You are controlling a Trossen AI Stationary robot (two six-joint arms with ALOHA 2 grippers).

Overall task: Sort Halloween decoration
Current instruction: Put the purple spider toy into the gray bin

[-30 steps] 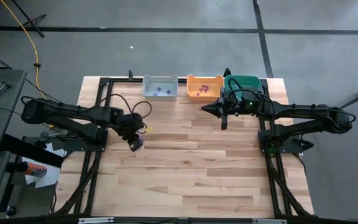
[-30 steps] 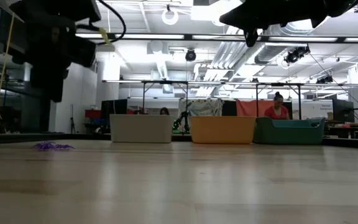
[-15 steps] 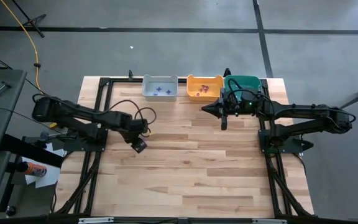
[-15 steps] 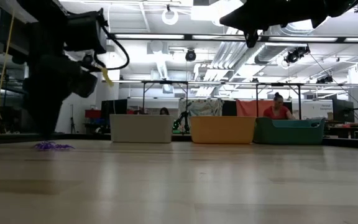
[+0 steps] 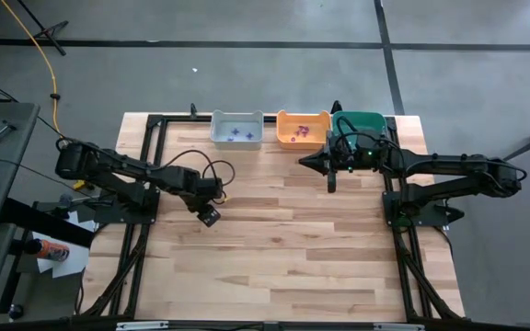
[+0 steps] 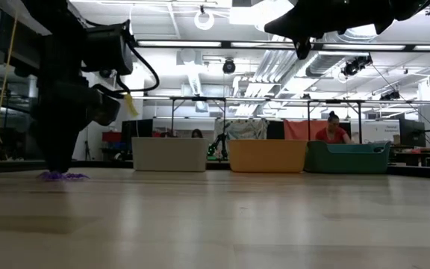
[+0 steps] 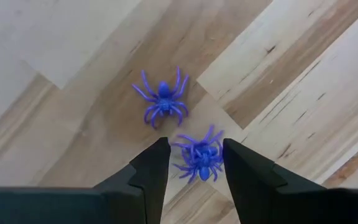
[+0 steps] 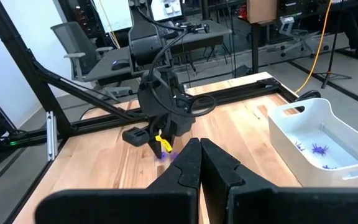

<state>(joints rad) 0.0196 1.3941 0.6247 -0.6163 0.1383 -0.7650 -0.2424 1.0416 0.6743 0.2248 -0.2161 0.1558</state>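
Two purple spider trinkets lie on the wood at the table's left. One spider (image 7: 163, 99) lies just beyond my left gripper's fingertips. The other spider (image 7: 199, 157) lies between the open fingers of my left gripper (image 7: 194, 152), which points down at it close over the table (image 5: 208, 214). In the low view the purple spiders (image 6: 64, 176) show under the left gripper (image 6: 57, 163). My right gripper (image 8: 199, 163) is shut and empty, held level in the air near the orange bin (image 5: 303, 128).
Three bins stand in a row at the table's far edge: a grey-white bin (image 5: 236, 128) with bluish spiders, the orange bin with reddish trinkets, and a teal bin (image 5: 361, 122) partly under my right arm. Bare wood fills the table's middle and near part (image 5: 283, 257).
My left gripper has come down from well above the table until its fingertips stand close over the purple spiders, tipping more steeply downward and shifting slightly toward the table's right. The spiders have stayed where they were.
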